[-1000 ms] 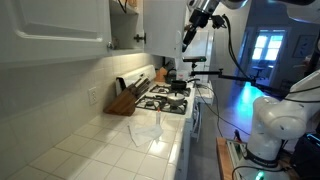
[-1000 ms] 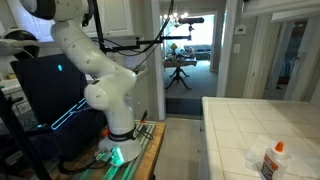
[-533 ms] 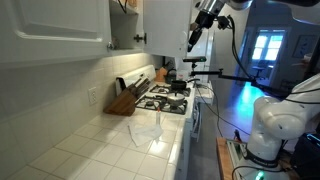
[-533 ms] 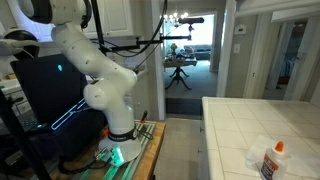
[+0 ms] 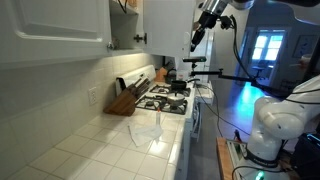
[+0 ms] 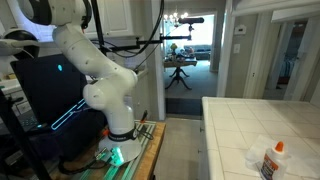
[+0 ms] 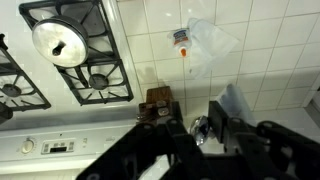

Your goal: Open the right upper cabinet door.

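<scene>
The gripper [image 5: 196, 33] is hanging high up at the far end of the counter, right at the free edge of the right upper cabinet door [image 5: 168, 22]. The door is standing swung out from the cabinet above the stove [image 5: 165, 97]. In the wrist view the dark fingers [image 7: 222, 125] are showing a narrow gap with a small grey thing in it. Whether they are pinching it cannot be told. The knife block [image 7: 160, 100] is lying far below them.

The pincer [image 5: 192, 40] is partly open.
</scene>
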